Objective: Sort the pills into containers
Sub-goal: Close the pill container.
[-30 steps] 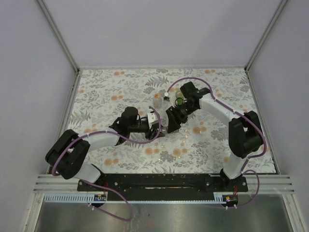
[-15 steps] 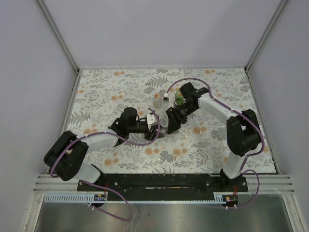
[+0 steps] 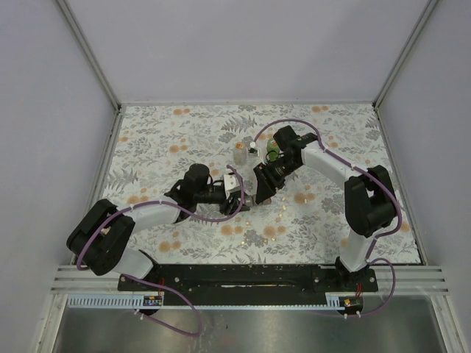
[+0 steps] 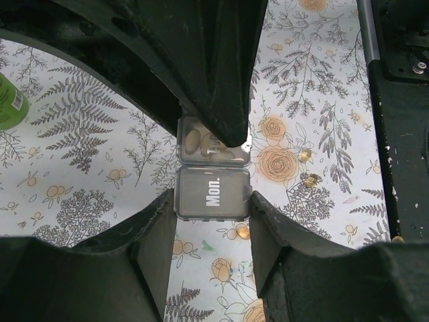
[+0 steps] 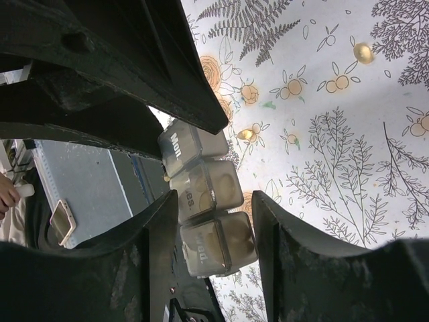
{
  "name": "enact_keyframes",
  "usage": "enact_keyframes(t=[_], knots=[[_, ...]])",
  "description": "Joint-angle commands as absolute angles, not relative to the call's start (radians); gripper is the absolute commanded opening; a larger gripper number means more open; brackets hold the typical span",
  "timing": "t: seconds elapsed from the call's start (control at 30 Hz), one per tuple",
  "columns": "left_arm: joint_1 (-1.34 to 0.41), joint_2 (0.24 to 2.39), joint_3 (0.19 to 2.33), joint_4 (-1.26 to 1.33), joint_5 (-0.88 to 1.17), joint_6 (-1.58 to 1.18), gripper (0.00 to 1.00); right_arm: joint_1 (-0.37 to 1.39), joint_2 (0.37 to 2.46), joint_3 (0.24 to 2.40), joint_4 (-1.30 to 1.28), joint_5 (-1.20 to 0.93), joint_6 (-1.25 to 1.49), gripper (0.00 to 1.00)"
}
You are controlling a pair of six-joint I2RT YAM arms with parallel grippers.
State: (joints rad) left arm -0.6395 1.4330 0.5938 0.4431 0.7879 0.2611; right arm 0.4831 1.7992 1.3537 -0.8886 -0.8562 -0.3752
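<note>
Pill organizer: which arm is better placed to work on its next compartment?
Probably the right. The left end effector clamps the Mon. end of the pill organizer, steadying it, so it is occupied. The right end effector straddles the next two compartments.

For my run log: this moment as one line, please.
left gripper: holds pill organizer | right gripper: straddles it, grip unclear | pills: loose

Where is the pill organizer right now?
The pill organizer sits mid-table in the top view, its Mon. end held by the left gripper, the right gripper straddling the next compartments.
</note>
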Motion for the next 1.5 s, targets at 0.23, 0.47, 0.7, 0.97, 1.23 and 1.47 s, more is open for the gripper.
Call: enact_keyframes(t=[0.23, 0.47, 0.7, 0.97, 1.23, 1.47], knots=[[-0.634, 1.358, 0.606, 0.557, 0.773, 0.253, 0.00, 0.492, 1.821, 1.378, -0.930, -0.992, -0.414, 0.56], [-0.634, 1.354, 0.649, 0.535, 0.784, 0.242, 0.00, 0.494, 1.848, 1.379, -0.934, -1.069, -0.403, 0.58], [-0.634, 1.347, 0.629, 0.540, 0.788, 0.250, 0.00, 0.473, 1.853, 1.382, -0.946, -1.106, -0.410, 0.53], [-0.632, 1.339, 0.614, 0.529, 0.793, 0.262, 0.00, 0.451, 1.867, 1.390, -0.977, -1.124, -0.426, 0.56], [-0.634, 1.342, 0.612, 0.520, 0.804, 0.264, 0.00, 0.445, 1.879, 1.400, -0.996, -1.135, -0.436, 0.60], [-0.634, 1.347, 0.604, 0.518, 0.815, 0.264, 0.00, 0.425, 1.885, 1.413, -0.997, -1.147, -0.426, 0.60]])
